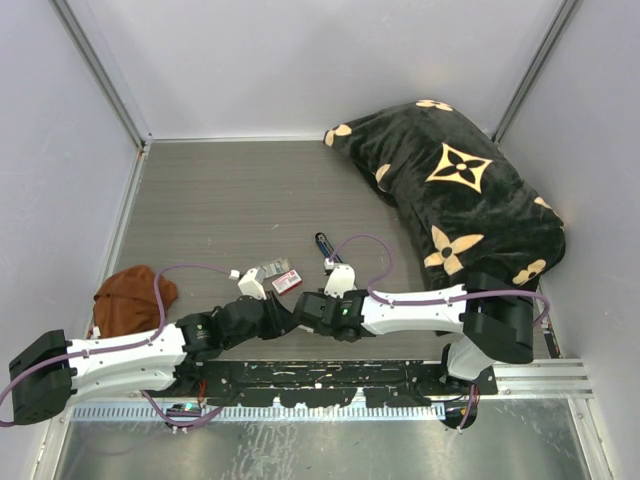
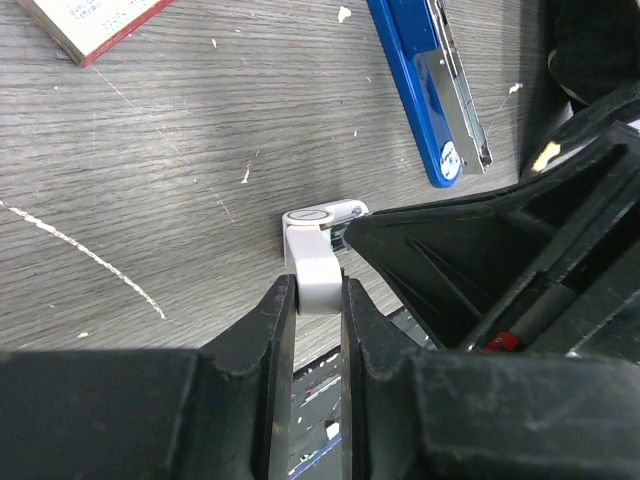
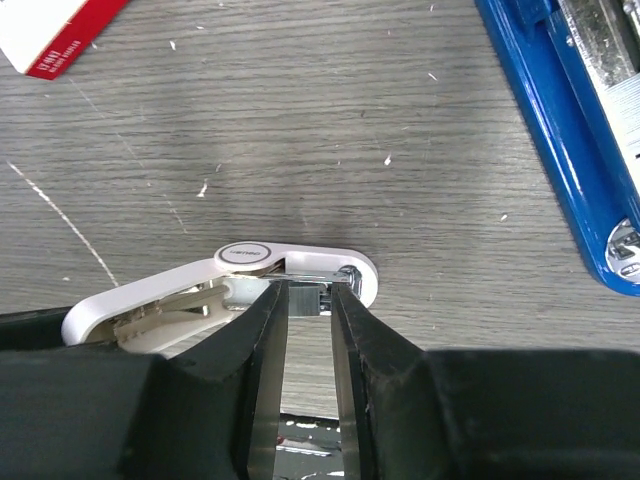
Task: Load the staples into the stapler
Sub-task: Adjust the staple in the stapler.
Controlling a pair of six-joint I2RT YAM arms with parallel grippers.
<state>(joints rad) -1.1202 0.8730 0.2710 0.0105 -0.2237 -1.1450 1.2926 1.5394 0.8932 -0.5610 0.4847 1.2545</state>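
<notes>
The blue stapler [image 1: 322,243] lies open on the wooden table, its silver channel facing up [image 2: 425,90], and no gripper touches it [image 3: 560,130]. My left gripper [image 2: 318,285] is shut on the end of a small white oblong piece [image 2: 312,265] held just above the table. That piece is hinged open, with metal parts showing inside it [image 3: 150,300]. My right gripper [image 3: 308,295] meets it from the other side, closing on the staples [image 3: 303,298], a small grey block pressed against the white piece's metal inner rail.
A red-and-white cardboard box [image 1: 286,282] [image 2: 85,25] lies just beyond the grippers, left of the blue stapler. A black patterned cushion [image 1: 460,200] fills the back right. A brown cloth [image 1: 130,300] sits at the left edge. White specks dot the table.
</notes>
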